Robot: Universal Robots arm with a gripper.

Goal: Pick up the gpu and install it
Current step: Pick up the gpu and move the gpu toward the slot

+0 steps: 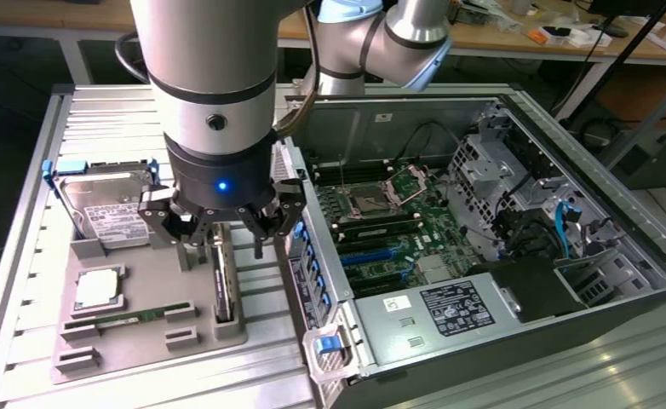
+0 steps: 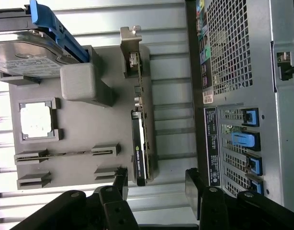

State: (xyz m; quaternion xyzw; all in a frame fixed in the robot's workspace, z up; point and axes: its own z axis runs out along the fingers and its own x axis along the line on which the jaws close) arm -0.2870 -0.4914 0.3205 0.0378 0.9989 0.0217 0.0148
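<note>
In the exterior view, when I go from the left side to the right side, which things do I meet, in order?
hard drive → gpu, standing on its edge in the gray holder → case wall with blue latches → motherboard inside the open case

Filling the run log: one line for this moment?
tool: open, over gpu | gpu: on edge in gray tray | computer case: open

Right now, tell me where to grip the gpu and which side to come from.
Probably across its two flat faces at the middle of the upper long edge, coming straight down. The gpu stands on edge in a slot of the grey tray, upper edge clear; the open gripper hangs above it.
</note>
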